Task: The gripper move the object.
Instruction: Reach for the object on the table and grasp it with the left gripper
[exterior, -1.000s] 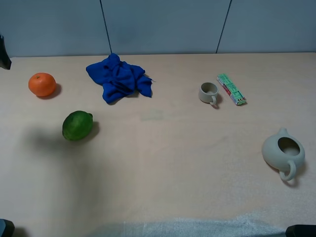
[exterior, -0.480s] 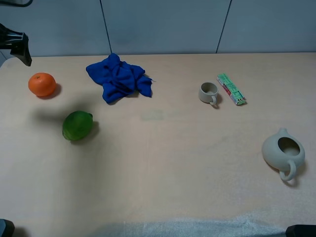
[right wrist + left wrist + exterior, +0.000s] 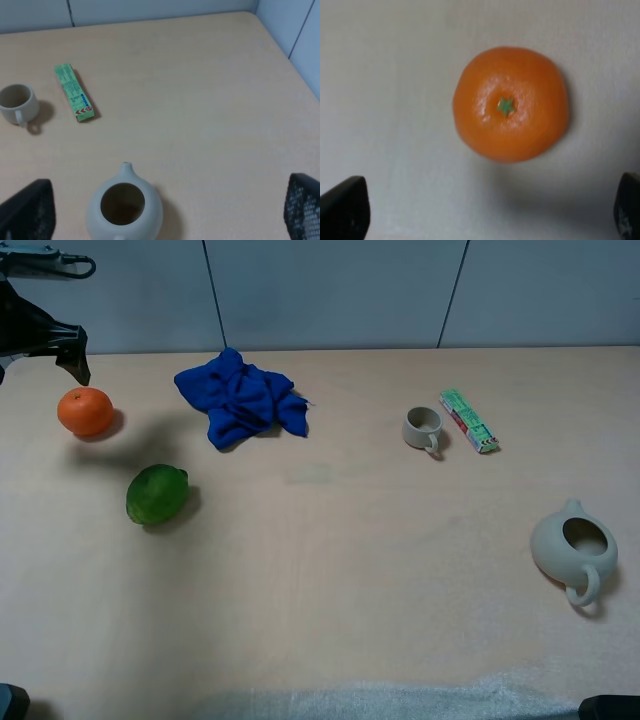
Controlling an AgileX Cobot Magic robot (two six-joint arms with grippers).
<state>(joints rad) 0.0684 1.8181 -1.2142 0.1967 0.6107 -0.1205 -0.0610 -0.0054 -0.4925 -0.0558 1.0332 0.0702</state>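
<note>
The orange (image 3: 85, 411) sits on the table at the far left, with a small green stem mark facing up in the left wrist view (image 3: 510, 104). My left gripper (image 3: 42, 358) hovers just above and behind it, black jaws spread wide and empty. In the left wrist view (image 3: 485, 212) the two fingertips (image 3: 344, 209) show at the frame's corners, with the orange between and ahead of them, not touching. My right gripper (image 3: 162, 212) is open and empty at the table's right front, above a pale teapot (image 3: 124, 207).
A green lime-like fruit (image 3: 157, 494) lies in front of the orange. A crumpled blue cloth (image 3: 240, 398) is at the back middle. A small cup (image 3: 423, 428), a green packet (image 3: 468, 420) and the teapot (image 3: 573, 548) are on the right.
My left gripper has come in from the far left edge and moved right, and now hangs over the orange. The orange and the other objects have not moved.
</note>
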